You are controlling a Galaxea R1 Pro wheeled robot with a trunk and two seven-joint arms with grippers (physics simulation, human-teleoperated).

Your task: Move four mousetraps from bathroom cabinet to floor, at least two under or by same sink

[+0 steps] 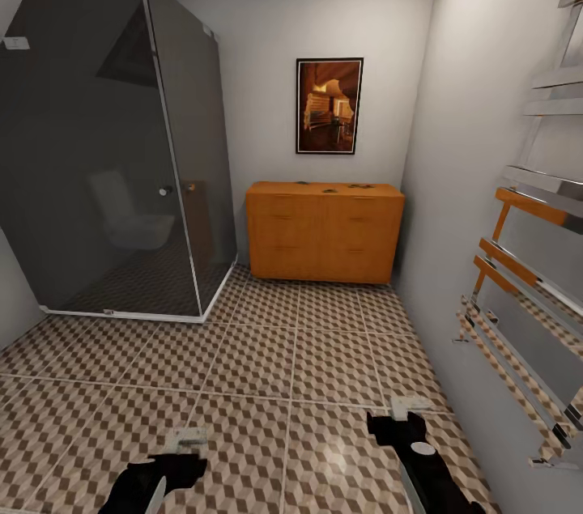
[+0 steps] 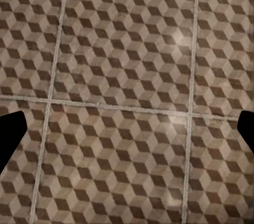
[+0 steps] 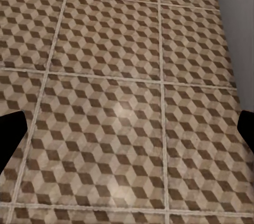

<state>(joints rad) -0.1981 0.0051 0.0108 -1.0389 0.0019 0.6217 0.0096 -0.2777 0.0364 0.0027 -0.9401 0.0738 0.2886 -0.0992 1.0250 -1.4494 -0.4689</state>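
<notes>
The mousetraps (image 1: 330,189) lie as small dark flecks on top of the cabinet (image 1: 324,232), an orange-brown dresser standing against the far wall under a framed picture (image 1: 329,105); they are too small here to count or to see in detail. As thin wooden boards they should be light and stiff, with sprung wire bars best avoided, so the safest hold is probably across the long edges of the board, picked flat off the cabinet top. The bathroom floor (image 1: 267,360), tiled in a brown cube pattern, stretches between the robot and the cabinet. A dark glass shower stall (image 1: 113,150) stands on the left, and a chrome towel rail (image 1: 526,255) hangs on the right wall. Low in the head view, the left gripper (image 1: 188,441) and right gripper (image 1: 401,410) hang over the tiles, both with jaws apart and nothing between them, well short of the cabinet.
</notes>
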